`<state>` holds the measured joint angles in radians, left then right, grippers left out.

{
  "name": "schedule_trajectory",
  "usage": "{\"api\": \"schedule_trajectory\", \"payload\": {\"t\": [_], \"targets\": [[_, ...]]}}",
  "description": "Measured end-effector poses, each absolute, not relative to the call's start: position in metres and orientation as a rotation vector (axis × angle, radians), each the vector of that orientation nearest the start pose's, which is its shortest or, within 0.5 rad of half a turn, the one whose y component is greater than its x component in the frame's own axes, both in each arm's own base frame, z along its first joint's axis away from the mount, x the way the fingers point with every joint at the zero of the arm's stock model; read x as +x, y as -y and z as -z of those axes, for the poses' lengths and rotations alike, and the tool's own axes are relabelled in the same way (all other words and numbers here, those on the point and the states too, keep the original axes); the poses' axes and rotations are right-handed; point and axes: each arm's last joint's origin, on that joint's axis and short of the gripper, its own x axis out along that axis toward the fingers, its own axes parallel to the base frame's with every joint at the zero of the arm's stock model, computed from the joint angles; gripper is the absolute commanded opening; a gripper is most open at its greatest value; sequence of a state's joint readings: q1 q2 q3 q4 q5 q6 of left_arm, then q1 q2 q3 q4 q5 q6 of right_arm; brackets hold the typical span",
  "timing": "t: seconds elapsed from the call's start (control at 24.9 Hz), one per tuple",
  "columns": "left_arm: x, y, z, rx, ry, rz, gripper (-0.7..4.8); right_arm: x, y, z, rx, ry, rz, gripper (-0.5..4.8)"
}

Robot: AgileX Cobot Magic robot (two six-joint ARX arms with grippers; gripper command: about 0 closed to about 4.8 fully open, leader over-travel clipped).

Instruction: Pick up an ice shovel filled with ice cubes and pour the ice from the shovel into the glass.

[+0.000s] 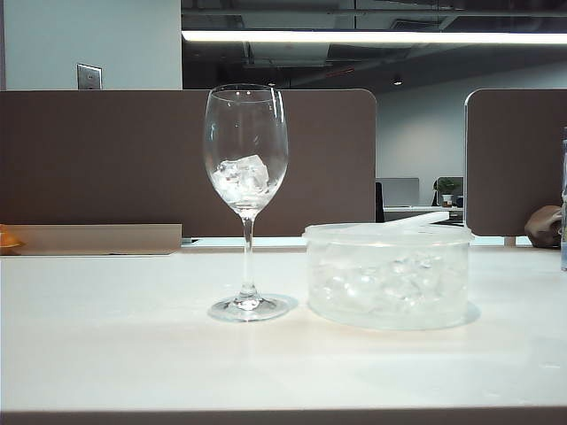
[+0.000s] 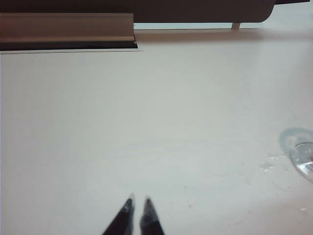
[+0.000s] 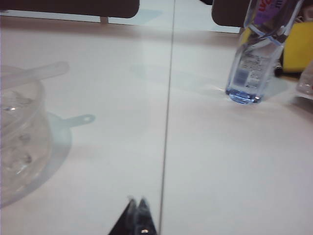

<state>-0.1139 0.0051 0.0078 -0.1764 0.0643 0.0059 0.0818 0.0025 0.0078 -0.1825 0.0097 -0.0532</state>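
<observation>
Both arms idle low over the table: left gripper [image 2: 138,205] nearly clenched, empty; right gripper [image 3: 137,204] clenched, empty. Ice shovel [image 1: 415,219] rests across the tub [image 1: 388,276], lower right of the exterior view; glass [image 1: 246,168] at centre-left already holds some ice cubes [image 1: 241,176]. Likely pre-grasp or finished; any next pour needs the right jaws opened at the handle.

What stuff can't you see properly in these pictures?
- Ice shovel: exterior view shows only its handle across the tub; the tub wall and ice hide the blade.
- Glass: left wrist view's edge cuts off all but its foot.
- Water bottle: right wrist view's top edge cuts off its top; label blurred.
- Left gripper, right gripper: only shut fingertips show, at each wrist view's edge.
</observation>
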Motion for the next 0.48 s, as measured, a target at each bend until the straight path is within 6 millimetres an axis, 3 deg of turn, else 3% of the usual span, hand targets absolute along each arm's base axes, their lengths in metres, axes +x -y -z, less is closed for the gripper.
{"api": "schedule_trajectory", "payload": {"t": [0.2, 0.48], "targets": [[0.0952, 0.0128, -0.1488, 0.010, -0.173, 0.178, 0.29, 0.0957, -0.0038, -0.1493, -0.072, -0.169, 0.054, -0.05], [0.0952, 0.0128, -0.1488, 0.010, -0.173, 0.178, 0.29, 0.0957, -0.0035, -0.1493, -0.073, -0.169, 0.064, -0.05]]}}
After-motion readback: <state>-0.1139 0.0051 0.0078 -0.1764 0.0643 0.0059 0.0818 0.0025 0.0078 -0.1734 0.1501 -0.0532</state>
